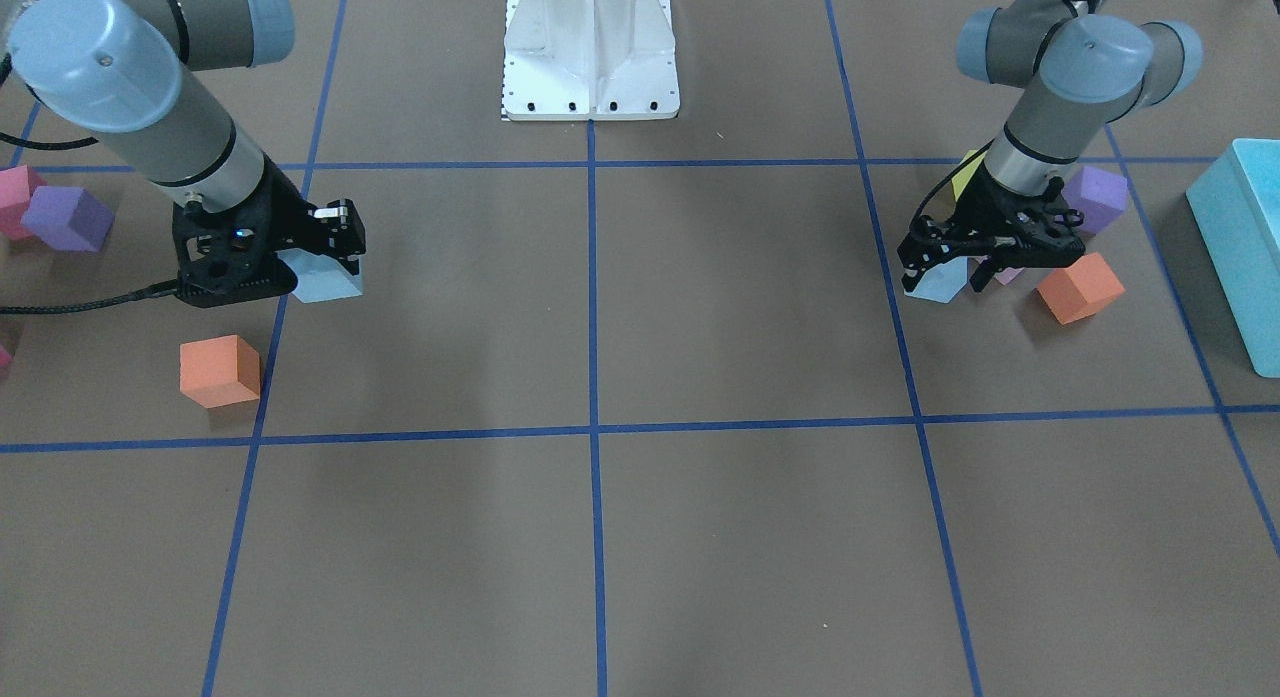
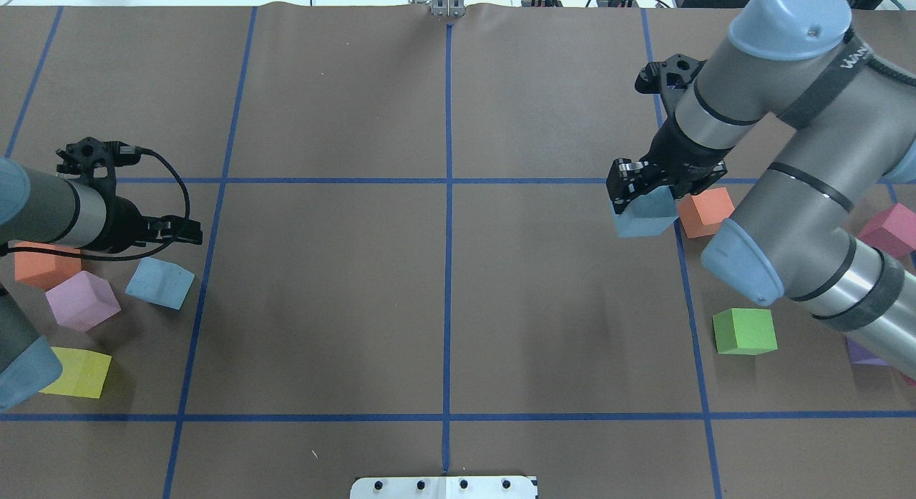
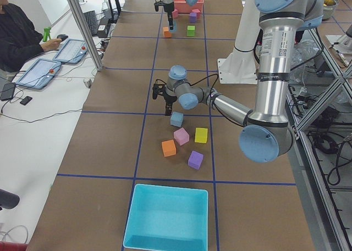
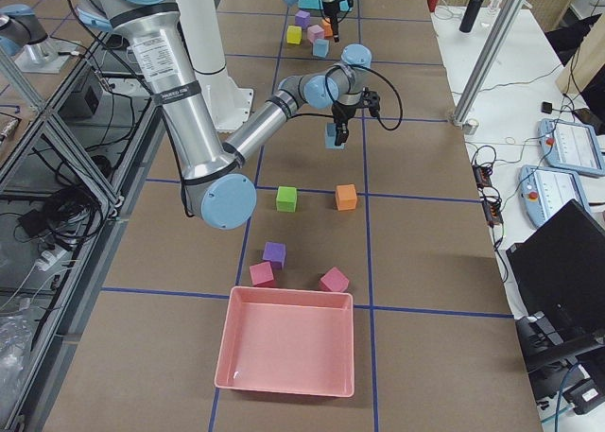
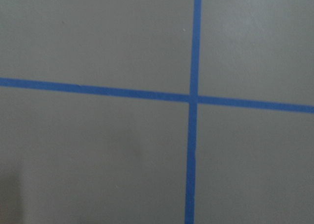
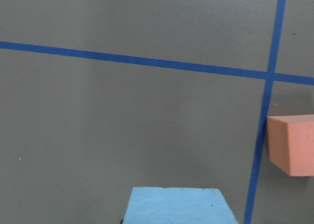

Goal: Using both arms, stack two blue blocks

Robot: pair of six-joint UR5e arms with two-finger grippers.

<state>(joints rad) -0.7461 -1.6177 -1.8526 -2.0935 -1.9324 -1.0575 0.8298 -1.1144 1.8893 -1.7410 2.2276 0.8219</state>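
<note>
One pale blue block lies on the table at the left, among other cubes; it also shows in the front view and the left side view. My left gripper hovers just over it with its jaws apart and holds nothing; its wrist view shows only bare table. My right gripper is shut on the second blue block, high over the table beside a blue tape line. That block also shows in the front view and at the bottom of the right wrist view.
A pink cube, an orange cube and a yellow cube crowd the left block. An orange cube sits right beside the held block, a green cube nearer me. A turquoise box stands at the left end.
</note>
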